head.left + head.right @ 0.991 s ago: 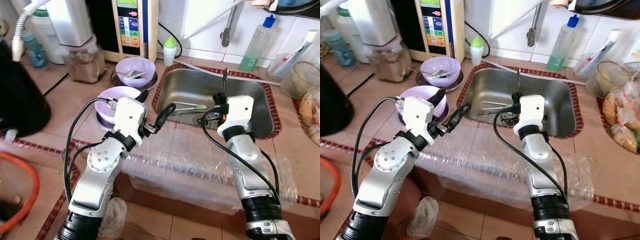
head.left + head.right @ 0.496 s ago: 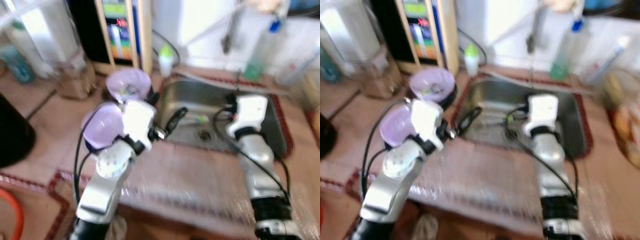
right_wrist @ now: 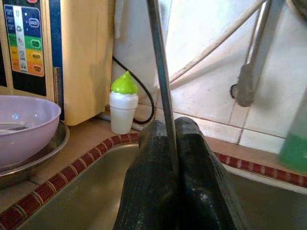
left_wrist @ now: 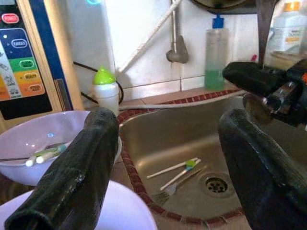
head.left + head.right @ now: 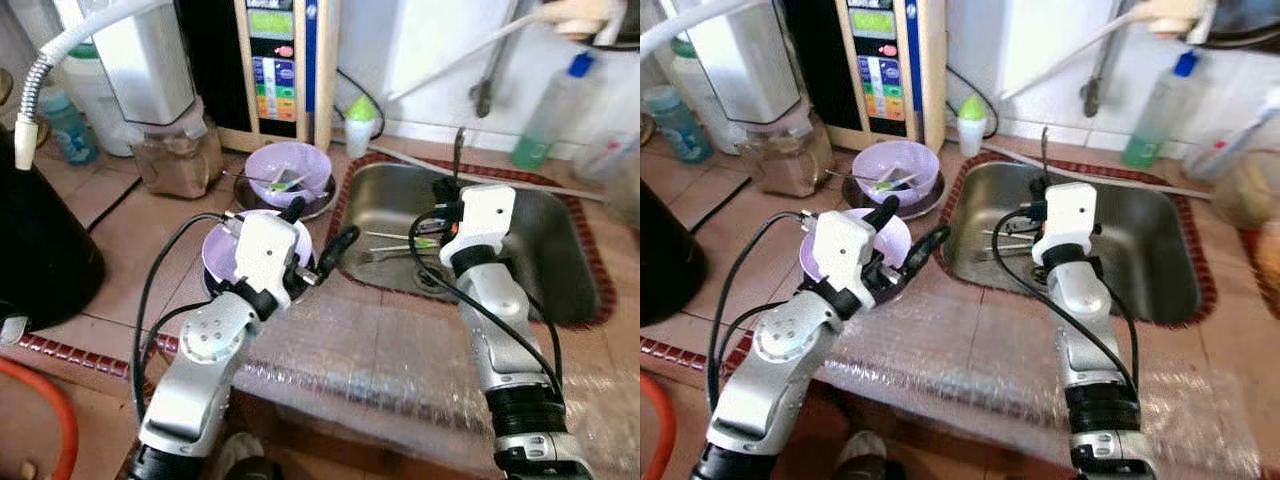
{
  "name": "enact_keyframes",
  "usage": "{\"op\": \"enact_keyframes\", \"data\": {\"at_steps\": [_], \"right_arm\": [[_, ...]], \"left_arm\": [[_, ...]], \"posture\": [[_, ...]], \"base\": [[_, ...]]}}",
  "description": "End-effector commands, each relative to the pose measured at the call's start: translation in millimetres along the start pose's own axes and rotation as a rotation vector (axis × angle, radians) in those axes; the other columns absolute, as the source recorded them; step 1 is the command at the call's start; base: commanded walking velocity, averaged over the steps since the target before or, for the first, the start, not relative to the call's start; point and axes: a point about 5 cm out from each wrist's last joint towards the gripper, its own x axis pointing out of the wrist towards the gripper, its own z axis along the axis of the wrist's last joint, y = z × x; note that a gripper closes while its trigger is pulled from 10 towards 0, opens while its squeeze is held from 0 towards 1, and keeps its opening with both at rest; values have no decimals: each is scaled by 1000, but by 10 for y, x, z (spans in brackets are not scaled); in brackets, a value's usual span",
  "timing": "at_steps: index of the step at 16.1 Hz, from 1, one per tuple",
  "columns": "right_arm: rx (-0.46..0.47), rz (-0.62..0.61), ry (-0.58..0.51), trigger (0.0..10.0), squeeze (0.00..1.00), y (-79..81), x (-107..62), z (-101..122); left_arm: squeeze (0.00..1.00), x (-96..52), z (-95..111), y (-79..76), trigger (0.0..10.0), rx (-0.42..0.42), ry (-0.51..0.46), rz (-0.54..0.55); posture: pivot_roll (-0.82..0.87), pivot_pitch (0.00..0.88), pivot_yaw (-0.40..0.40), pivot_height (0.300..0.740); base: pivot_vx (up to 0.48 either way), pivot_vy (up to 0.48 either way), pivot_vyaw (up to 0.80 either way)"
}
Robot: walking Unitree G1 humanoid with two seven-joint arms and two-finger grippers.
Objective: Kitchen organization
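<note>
A robot stands at a tiled kitchen counter (image 5: 400, 340) with its right gripper (image 3: 165, 158) pressed together on a thin metal utensil (image 5: 457, 150), held upright above the steel sink (image 5: 560, 290). It looks to be a spoon, as a rounded bowl shows below the fingers. The left gripper (image 5: 318, 235) hovers with fingers spread at about 9 o'clock from the sink, just over a lilac bowl (image 5: 222, 255) on the counter. A second lilac bowl (image 5: 288, 165) with sticks in it sits on a metal dish at 12 o'clock from the first.

The tidying looks only partly done: one piece is lifted, while a fork (image 4: 168, 191) and a pair of chopsticks (image 4: 175, 170) lie on the sink floor beside the drain (image 4: 217, 184).

The terracotta counter has a red patterned border and a clear plastic sheet over its front edge. A green soap bottle (image 5: 545, 115), a small green-capped bottle (image 5: 360, 125) and a water machine (image 5: 280, 60) line the white-tiled wall.
</note>
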Motion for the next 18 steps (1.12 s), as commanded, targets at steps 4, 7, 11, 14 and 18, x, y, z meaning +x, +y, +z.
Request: {"op": "enact_keyframes", "data": {"at_steps": [4,7,11,14,18], "right_arm": [[-10,8,3,10000,0,-3,19,-3],[-9,11,7,10000,0,13,8,-16],[-8,21,7,10000,0,21,19,-18],[-11,34,11,10000,0,32,22,-24],[-7,70,-2,10000,0,69,21,-18]], "left_arm": [[0,-1,34,-10,10000,7,-8,-8],[0,-5,29,-18,10000,6,-5,-13],[0,8,30,-21,10000,14,-5,-19],[0,-2,46,14,10000,-6,-16,23],[0,-14,33,88,10000,24,-11,91]], "posture": [[-14,24,16,740],[-15,24,21,740],[-15,23,21,740],[-12,24,19,740],[-8,23,22,740]], "base": [[0,-302,0],[0,-480,0],[0,-472,0],[0,-140,0],[0,0,389]]}}
